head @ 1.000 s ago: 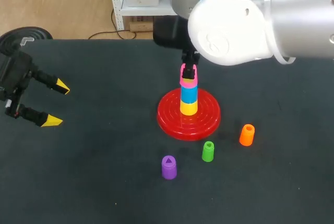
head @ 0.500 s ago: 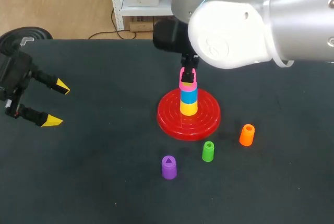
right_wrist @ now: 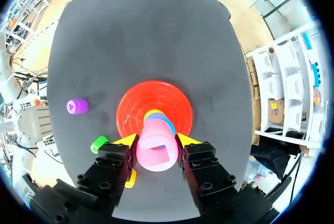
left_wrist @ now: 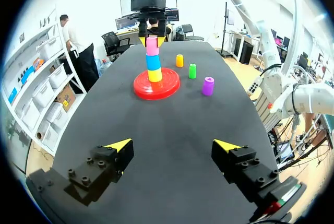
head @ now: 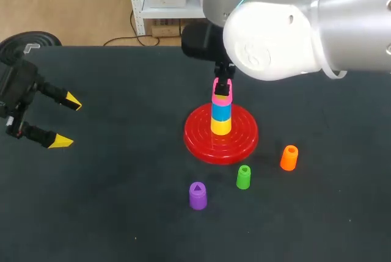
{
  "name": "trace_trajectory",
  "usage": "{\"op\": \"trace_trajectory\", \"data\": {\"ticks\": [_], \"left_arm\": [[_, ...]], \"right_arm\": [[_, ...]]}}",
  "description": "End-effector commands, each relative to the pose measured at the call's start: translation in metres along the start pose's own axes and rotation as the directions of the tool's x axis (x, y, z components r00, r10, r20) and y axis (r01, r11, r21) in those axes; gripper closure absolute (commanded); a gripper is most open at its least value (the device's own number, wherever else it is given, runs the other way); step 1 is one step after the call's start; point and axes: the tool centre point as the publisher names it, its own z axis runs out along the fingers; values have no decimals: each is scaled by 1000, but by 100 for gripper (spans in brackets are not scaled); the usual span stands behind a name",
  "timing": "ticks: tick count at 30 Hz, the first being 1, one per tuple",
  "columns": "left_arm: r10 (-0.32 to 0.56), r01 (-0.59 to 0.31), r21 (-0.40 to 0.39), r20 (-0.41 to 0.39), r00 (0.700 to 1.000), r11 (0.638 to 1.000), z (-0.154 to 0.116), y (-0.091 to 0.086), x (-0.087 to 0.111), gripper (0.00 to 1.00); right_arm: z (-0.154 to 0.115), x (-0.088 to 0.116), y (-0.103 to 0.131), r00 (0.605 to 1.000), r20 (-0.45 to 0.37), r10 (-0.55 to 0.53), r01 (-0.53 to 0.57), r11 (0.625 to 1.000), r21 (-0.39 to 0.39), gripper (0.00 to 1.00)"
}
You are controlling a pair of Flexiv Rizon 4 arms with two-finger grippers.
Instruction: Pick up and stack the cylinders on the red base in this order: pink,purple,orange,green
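Note:
The red base [head: 239, 141] holds a stack: a yellow cylinder [head: 221, 126] with a blue cylinder [head: 221, 110] on it. On top sits the pink cylinder [head: 222, 96], and my right gripper [head: 222, 87] is shut on it from above. In the right wrist view the pink cylinder [right_wrist: 156, 151] is pinched between both fingers of the right gripper [right_wrist: 156, 140], over the red base [right_wrist: 175, 101]. The purple cylinder [head: 197, 195], green cylinder [head: 244, 177] and orange cylinder [head: 289, 157] stand on the table in front of the base. My left gripper [head: 66, 121] is open at the far left, holding nothing.
The dark table [head: 122, 213] carries nothing else. In the left wrist view the left gripper [left_wrist: 175, 144] faces the stack [left_wrist: 153, 61] across a bare stretch of table. A black round object [head: 27, 42] lies at the table's back left corner.
The right arm with the pink cylinder has barely moved above the stack. The left arm and loose cylinders have not moved.

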Motion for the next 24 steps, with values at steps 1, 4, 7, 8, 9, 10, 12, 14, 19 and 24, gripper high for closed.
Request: {"op": "trace_trajectory", "data": {"ticks": [1,4,7,8,9,10,12,14,19,24], "left_arm": [[3,-3,-3,3,1000,1000,0,0,1,0],[3,-3,-3,3,1000,1000,0,0,1,0],[3,-3,-3,3,1000,1000,0,0,1,0],[3,-3,-3,3,1000,1000,0,0,1,0],[3,-3,-3,3,1000,1000,0,0,1,0],[3,-3,-3,3,1000,1000,0,0,1,0],[3,-3,-3,3,1000,1000,0,0,1,0],[3,-3,-3,3,1000,1000,0,0,1,0],[3,-3,-3,3,1000,1000,0,0,1,0],[3,-3,-3,3,1000,1000,0,0,1,0]], "right_arm": [[3,0,-1,1000,-2,-3,3,1000,-1,100],[4,-1,-3,1000,-6,-8,8,1000,-1,100],[3,0,-5,1000,-8,-10,10,1000,-3,100],[3,0,-6,1000,-9,-9,9,1000,-4,100],[3,0,-7,1000,-9,-8,8,1000,-8,100],[4,1,-7,1000,-9,-7,7,1000,-11,100],[5,1,-8,1000,-7,-8,8,1000,-19,100],[7,0,-9,1000,-6,-9,9,1000,-22,100],[10,-1,-9,1000,-4,-14,14,999,-32,100],[13,-2,-8,1000,-10,-23,23,998,-51,100]]}}
